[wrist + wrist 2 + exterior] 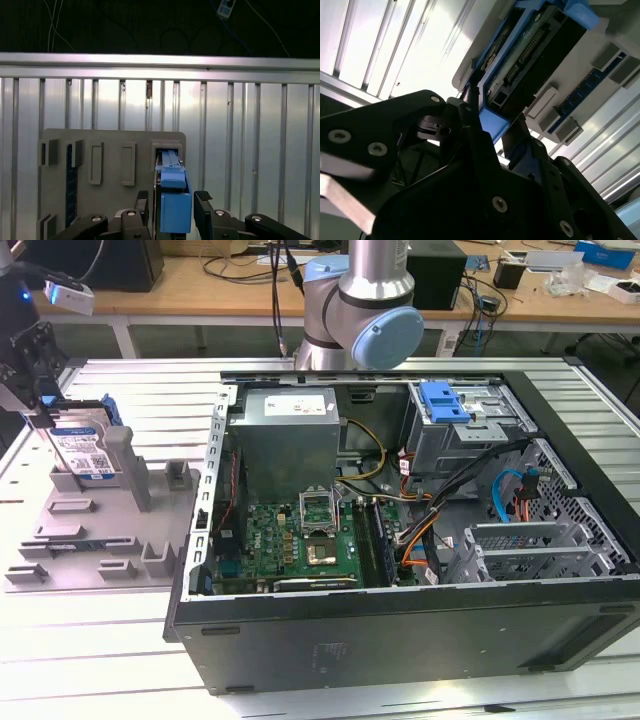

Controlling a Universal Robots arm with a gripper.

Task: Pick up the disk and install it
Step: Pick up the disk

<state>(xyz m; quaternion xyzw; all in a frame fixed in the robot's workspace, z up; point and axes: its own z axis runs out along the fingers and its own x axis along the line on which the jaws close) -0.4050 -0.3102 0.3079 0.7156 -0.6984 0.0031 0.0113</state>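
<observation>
The disk [85, 452], a silver drive with a white-and-blue label in a blue carrier, stands upright in a slot of the grey fixture [95, 540] at the exterior view's left. My gripper [38, 412] hangs over the disk's end. In the first wrist view the carrier's blue end [175, 200] sits between the two black fingers [143, 202], with a thin dark gap on one side. In the second wrist view the disk [530, 55] runs away from the gripper [492, 117], connector side showing. The gripper is open, straddling the carrier. The disk still rests in the fixture.
An open computer case [400, 530] lies at the middle and the exterior view's right, with a motherboard, a power supply, cables and a grey drive cage topped by a blue bracket [445, 400]. The arm's base [365, 310] stands behind the case. A ribbed metal table [130, 390] carries everything.
</observation>
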